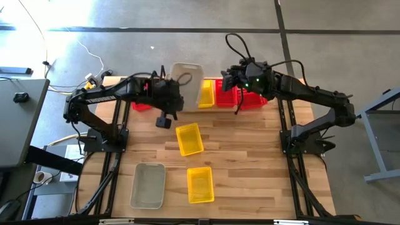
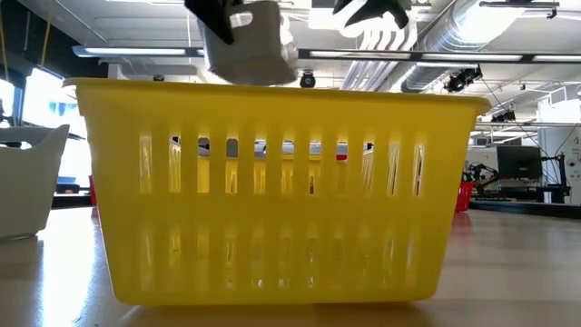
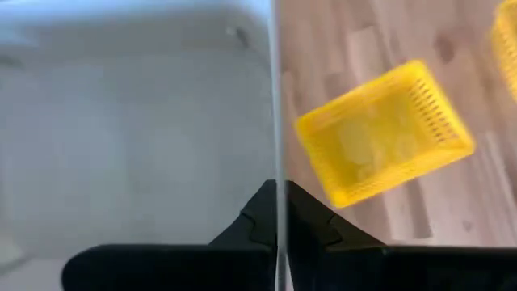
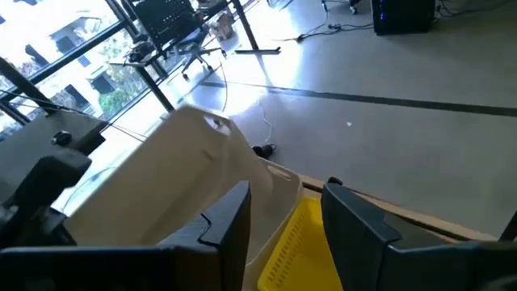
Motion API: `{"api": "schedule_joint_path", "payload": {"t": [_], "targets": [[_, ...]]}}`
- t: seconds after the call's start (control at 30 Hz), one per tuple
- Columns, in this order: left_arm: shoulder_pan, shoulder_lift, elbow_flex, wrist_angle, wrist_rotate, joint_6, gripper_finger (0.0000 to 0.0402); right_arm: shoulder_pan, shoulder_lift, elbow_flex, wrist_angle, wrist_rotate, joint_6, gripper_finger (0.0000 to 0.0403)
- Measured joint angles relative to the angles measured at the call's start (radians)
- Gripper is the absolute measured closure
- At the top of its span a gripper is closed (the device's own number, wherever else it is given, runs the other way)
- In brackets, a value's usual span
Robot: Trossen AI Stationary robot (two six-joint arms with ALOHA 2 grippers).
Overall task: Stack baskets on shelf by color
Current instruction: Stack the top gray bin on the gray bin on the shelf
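Note:
My left gripper [image 1: 172, 94] is shut on a grey-white basket [image 1: 186, 76], held up over the table's far edge beside the row of baskets. That row has an upright yellow basket [image 1: 206, 94] and red baskets [image 1: 241, 98]. The rack beneath them does not show plainly. My right gripper [image 4: 287, 214] is open and hovers above the red baskets, touching nothing. On the table two yellow baskets [image 1: 189, 139] [image 1: 200, 184] and a grey one [image 1: 148, 185] rest on their bottoms. Another red basket [image 1: 140, 105] lies half hidden under my left arm. My left gripper pinches a side wall of the grey-white basket [image 3: 275, 174] between its two fingers [image 3: 311, 222], one finger on each face of the wall. The basket is lifted clear of the table, as the low view shows [image 2: 250, 41], and it sits tilted in the hold [image 4: 186, 178].
The near yellow basket [image 2: 272, 191] fills the low view and hides most of the table behind it. Bare wood lies between the loose baskets and along the table's right side [image 1: 262, 162]. Black arm-mount frames [image 1: 103, 181] [image 1: 306, 175] run along both sides.

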Motion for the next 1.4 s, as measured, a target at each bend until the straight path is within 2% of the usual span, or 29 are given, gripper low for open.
{"api": "schedule_joint_path", "payload": {"t": [0.47,0.77,0.93,1.4], "targets": [[0.168,-0.003,-0.007,-0.023,0.109,0.049,0.0401,-0.086,0.001,0.000,0.001,-0.060,-0.104,0.0268],[0.251,-0.042,-0.175,0.034,0.117,0.159,0.0401,-0.123,0.001,0.000,0.001,-0.069,-0.130,0.0268],[0.300,-0.043,-0.217,0.047,0.169,0.165,0.0401,-0.139,0.001,0.000,0.000,-0.104,-0.130,0.0268],[0.349,-0.026,-0.304,0.123,0.164,0.196,0.0401,-0.142,0.001,0.000,-0.003,-0.106,-0.149,0.0268]]}}
